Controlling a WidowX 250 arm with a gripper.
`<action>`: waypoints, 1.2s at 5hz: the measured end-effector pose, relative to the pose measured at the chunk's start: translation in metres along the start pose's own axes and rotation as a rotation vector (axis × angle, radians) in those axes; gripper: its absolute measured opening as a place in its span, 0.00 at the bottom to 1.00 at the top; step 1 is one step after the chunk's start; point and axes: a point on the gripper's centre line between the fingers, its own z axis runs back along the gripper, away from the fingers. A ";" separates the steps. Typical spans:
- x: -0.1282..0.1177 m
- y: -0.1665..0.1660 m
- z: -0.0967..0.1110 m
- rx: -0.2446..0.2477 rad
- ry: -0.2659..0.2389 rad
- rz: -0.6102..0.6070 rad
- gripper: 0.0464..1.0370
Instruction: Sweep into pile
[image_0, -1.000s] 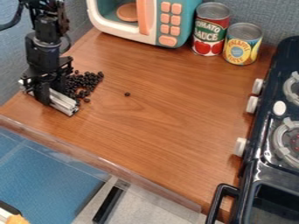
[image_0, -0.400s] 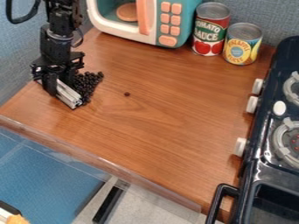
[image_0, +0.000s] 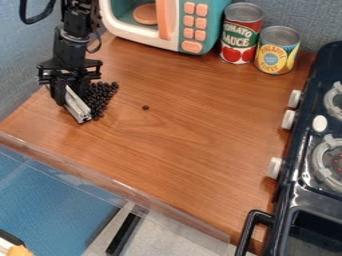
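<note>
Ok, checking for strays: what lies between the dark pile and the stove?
A lone dark bead, nearer the pile than the stove, in the camera view.

Tabletop (image_0: 190, 135): smooth wood, slight sheen. Bar (image_0: 78, 107): bare metal. Cans (image_0: 241, 35): metal rims. Stove (image_0: 291, 200): glossy black.
</note>
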 end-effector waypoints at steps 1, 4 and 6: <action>-0.001 -0.001 0.001 0.014 0.005 -0.063 0.38; -0.004 -0.001 0.000 0.022 0.015 -0.279 0.38; -0.002 0.000 0.000 0.031 0.004 -0.399 0.37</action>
